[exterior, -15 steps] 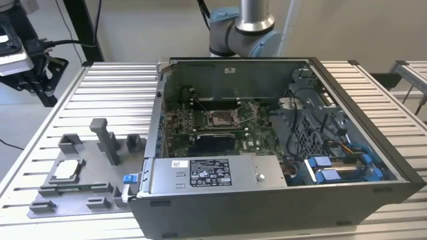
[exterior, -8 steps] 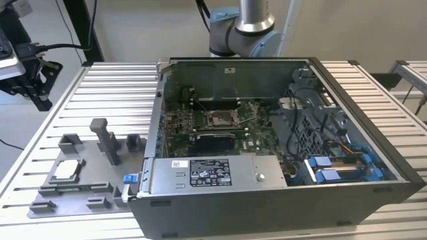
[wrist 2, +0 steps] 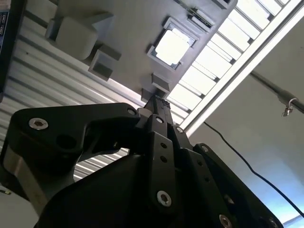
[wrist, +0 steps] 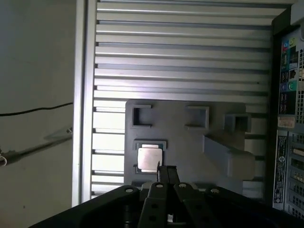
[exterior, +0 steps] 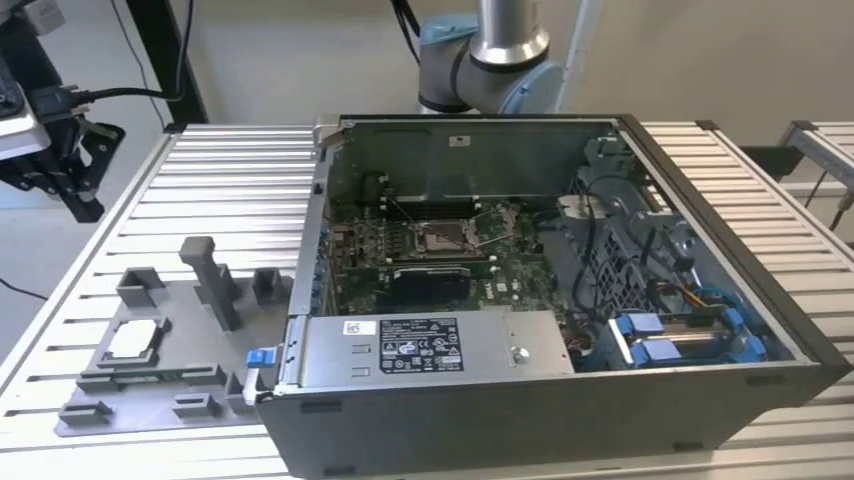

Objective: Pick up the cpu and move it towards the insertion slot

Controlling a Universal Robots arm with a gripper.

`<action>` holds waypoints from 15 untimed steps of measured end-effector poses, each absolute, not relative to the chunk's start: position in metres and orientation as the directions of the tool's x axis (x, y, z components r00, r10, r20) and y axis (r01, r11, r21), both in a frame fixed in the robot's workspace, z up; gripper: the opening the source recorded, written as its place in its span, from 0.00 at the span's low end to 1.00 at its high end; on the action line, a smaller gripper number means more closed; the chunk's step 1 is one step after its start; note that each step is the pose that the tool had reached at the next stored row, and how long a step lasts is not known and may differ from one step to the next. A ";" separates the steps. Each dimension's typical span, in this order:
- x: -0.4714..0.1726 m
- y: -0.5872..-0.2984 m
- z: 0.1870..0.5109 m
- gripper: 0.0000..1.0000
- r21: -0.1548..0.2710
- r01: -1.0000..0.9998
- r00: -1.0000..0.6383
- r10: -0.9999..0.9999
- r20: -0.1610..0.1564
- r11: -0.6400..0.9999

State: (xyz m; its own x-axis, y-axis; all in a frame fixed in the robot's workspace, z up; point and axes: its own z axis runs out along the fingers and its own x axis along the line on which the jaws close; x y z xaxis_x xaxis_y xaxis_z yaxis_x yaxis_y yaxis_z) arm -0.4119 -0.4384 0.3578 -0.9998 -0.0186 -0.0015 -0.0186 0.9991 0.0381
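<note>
1. Ribbed aluminium table (exterior: 227, 180) carries an open computer case (exterior: 561, 385). A grey fixture plate (exterior: 200, 350) lies just beside the case, on the exterior view's left.
2. The cpu (exterior: 134, 340) lies flat, silvery face up, in a square nest on the fixture plate. It has not been lifted.
3. The insertion slot (exterior: 441, 237) sits on the green board inside the case, well apart from the cpu, with the case wall between them.
4. The gripper (wrist: 166, 172) hangs above the fixture plate and holds nothing. Its fingers (wrist: 163, 175) look pressed together into one narrow tip in both wrist views.
5. Fingers and cpu are apart, with no contact. In the first wrist view the tip sits near one corner of the chip. In the second wrist view a small fixture block shows between tip and chip.
6. My judgement of the step is approach for the pick, with transport not begun.
7. The pick calls for fingers parted wider than the chip, centred over it, and lowered to straddle two opposite edges. The chip is low in a rimmed nest, so there is little edge to grip and alignment must be close.
</note>
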 end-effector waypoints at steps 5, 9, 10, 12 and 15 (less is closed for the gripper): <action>-0.412 -0.438 0.358 1.00 0.038 -0.019 -1.000 -0.019 -0.001 0.999; -0.412 -0.439 0.358 1.00 0.038 -0.019 -1.000 -0.019 -0.002 0.999; -0.412 -0.439 0.358 1.00 0.038 -0.019 -1.000 -0.019 -0.002 0.999; -0.412 -0.439 0.358 1.00 0.038 -0.019 -1.000 -0.019 -0.002 0.999; -0.412 -0.439 0.358 1.00 0.038 -0.019 -1.000 -0.019 -0.001 0.999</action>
State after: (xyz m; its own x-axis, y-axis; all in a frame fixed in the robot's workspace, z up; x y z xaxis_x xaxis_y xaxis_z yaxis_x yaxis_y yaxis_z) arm -0.4121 -0.4387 0.3578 -0.9998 -0.0186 -0.0015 -0.0186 0.9991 0.0381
